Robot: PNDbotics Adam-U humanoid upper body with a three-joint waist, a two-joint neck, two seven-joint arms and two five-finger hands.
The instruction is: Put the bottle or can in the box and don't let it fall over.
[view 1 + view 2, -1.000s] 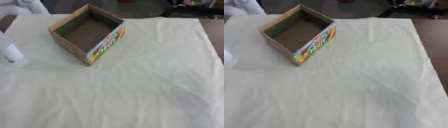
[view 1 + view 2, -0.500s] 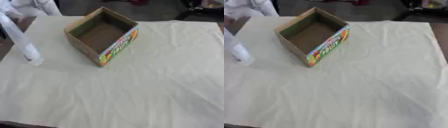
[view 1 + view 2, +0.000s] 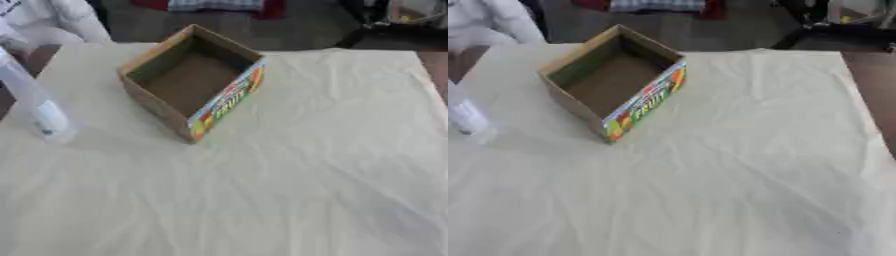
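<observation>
Neither robot hand shows in either view, so the state of the fingers cannot be told. A clear bottle point(image 3: 39, 102) stands at left, blurred, on the cloth-covered bench point(image 3: 306, 175). The open box point(image 3: 192, 80) sits upper left, empty.

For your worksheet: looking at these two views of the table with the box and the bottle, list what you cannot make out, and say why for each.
- Bottle: its top is cut off by the left edge in both views; the cap cannot be seen.
- Bottle label: too blurred to read.
- Box: its near inside wall is hidden by its own rim; the small print on the coloured side is blurred.
- Robot's hands: neither shows in either view.
</observation>
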